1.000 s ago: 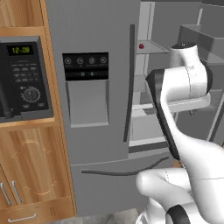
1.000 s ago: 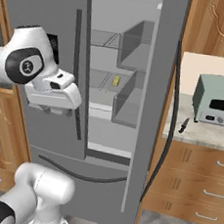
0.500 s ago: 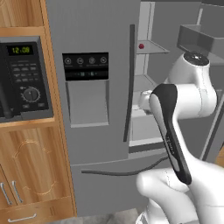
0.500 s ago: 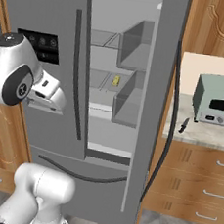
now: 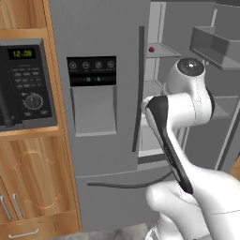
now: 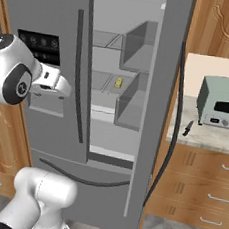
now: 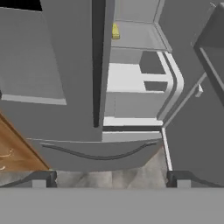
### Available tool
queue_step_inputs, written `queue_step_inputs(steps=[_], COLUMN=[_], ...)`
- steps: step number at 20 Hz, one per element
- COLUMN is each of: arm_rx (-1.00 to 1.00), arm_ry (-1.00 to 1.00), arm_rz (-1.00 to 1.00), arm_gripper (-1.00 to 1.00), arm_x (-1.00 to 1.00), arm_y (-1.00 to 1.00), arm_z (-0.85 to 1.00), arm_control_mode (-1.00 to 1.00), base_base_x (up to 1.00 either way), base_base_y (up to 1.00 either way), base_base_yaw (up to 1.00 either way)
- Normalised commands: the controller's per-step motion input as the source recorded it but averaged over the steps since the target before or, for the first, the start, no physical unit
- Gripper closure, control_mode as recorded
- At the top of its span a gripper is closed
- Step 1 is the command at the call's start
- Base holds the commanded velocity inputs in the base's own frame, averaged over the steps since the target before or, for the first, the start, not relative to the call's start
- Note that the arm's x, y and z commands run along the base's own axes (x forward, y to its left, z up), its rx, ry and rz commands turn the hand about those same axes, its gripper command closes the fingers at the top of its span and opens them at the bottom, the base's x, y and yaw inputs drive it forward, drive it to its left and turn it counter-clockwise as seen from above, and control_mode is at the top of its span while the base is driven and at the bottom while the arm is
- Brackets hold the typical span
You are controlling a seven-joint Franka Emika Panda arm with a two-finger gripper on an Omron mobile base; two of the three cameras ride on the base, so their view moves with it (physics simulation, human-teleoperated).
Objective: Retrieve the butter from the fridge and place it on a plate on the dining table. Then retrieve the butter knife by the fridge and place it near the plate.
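Observation:
The grey fridge (image 5: 103, 140) has its left door shut and its right door swung open. The butter (image 6: 118, 82), a small yellow stick, lies on a middle shelf inside, and it is also at the top of the hand view as the butter (image 7: 115, 31). My gripper (image 7: 111, 180) is open and empty, looking down the fridge front from outside the opening. The white hand (image 6: 54, 82) hangs before the dispenser panel. The butter knife (image 6: 187, 128) lies on the counter right of the fridge. The plate and dining table are out of view.
A black microwave (image 5: 23, 84) is built into the wood cabinet left of the fridge. A small red ball (image 5: 151, 49) rests on an upper shelf. The open door's bins (image 5: 215, 42) jut out at the right. A pale green toaster oven (image 6: 221, 103) stands behind the knife.
The arm has folded back and lower, and the hand has drawn left, away from the fridge opening to the front of the closed door. The jaws stay open.

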Motion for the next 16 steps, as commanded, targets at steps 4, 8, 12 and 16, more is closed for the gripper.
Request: queue_step_inputs(steps=[4,8,12,16], arm_rx=[0.00,0.01,0.06,0.06], arm_ry=[-0.06,-0.15,-0.05,0.00], arm_rz=[0.20,0.15,0.06,-0.03], arm_gripper=[-1.00,-1.00,-1.00,-1.00], arm_x=[0.29,0.34,0.17,0.27], arm_y=[0.00,0.00,0.02,0.00], arm_z=[0.00,0.07,0.06,0.06], arm_control_mode=[-1.00,-1.00,-1.00,-1.00], base_base_x=[0.00,0.00,0.00,0.00], base_base_y=[0.00,0.00,0.00,0.00], base_base_yaw=[0.00,0.00,0.00,0.00])
